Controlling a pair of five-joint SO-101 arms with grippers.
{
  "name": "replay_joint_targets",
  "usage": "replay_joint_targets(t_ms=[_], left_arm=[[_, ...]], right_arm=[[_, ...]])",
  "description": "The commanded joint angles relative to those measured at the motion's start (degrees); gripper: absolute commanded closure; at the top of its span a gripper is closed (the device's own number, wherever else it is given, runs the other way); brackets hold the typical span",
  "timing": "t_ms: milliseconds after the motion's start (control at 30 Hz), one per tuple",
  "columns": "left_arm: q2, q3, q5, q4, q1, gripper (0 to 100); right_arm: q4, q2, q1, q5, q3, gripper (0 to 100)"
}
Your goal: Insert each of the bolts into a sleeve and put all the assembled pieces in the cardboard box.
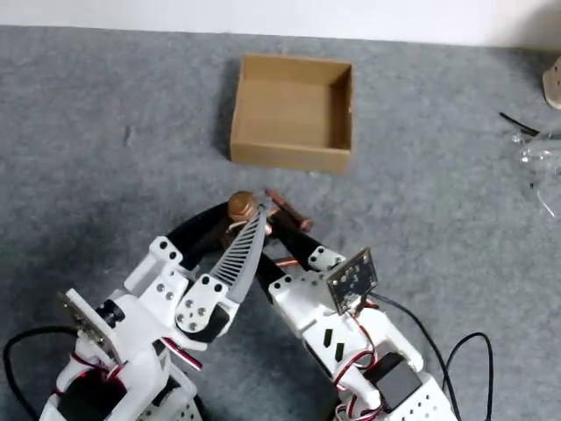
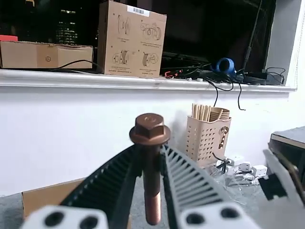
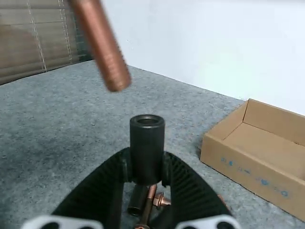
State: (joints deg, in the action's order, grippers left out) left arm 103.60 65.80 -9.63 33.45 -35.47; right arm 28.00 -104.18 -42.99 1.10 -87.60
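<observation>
Pinching, left end effector (image 2: pixel 152 160): pressed together on the shank of a copper bolt (image 2: pixel 151 183), hex head up, threaded end hanging free below.
Right end effector (image 3: pixel 147 167): clamped round a black sleeve (image 3: pixel 147 143), which stands upright with its bore open at the top.
Gap: in the right wrist view the bolt's tip hangs above the sleeve, leaning and off to one side of the bore, not yet over it.
Advice: the tip probably needs centring over the bore and the shank bringing parallel to the sleeve before a slow descent. The sleeve should be kept still, since a tilted entry would likely catch on the rim.
Spares: a spare bolt (image 3: pixel 151 205) and spare sleeve (image 3: pixel 137 201) lie on the grey worktop (image 1: pixel 105 175) under the right end effector.
Cardboard box (image 1: pixel 289 156): open, just beyond both arms, with no assembled piece seen in it.
Writing: there is faint blue print on the box wall, and drawings and a sticker on the cartons (image 2: pixel 132 40) on a ledge. None of it is legible.
</observation>
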Motion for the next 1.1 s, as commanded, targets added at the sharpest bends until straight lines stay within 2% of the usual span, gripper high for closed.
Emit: replay_joint_targets(t_ms=[0,100,200,600,667,833,967,1067], left_arm=[[0.9,0.5,-0.5,0.3,-0.3,99],[0.9,3.6,-0.9,0.1,3.2,99],[0.9,4.2,-1.0,0.4,3.7,99],[0.9,4.3,-1.4,0.4,4.2,99],[0.9,4.6,-4.5,0.4,4.6,99],[0.8,5.4,-14.7,0.4,11.5,99],[0.8,7.3,-15.1,0.4,13.8,99],[0.8,7.4,-15.1,0.4,11.7,99]], right_arm=[[0.0,-1.0,-0.6,0.9,0.7,99.5],[2.3,-1.0,-0.5,1.3,1.2,99.5],[7.3,-1.0,-0.6,5.7,2.7,99.5],[7.8,-1.1,-0.5,4.9,5.6,99.5],[7.8,-1.1,-0.5,4.9,5.6,99.5],[7.8,-1.1,-0.5,4.9,5.6,99.5],[7.8,-1.1,-0.5,4.9,5.6,99.5],[7.8,-1.1,-0.5,4.9,5.6,99.5]])
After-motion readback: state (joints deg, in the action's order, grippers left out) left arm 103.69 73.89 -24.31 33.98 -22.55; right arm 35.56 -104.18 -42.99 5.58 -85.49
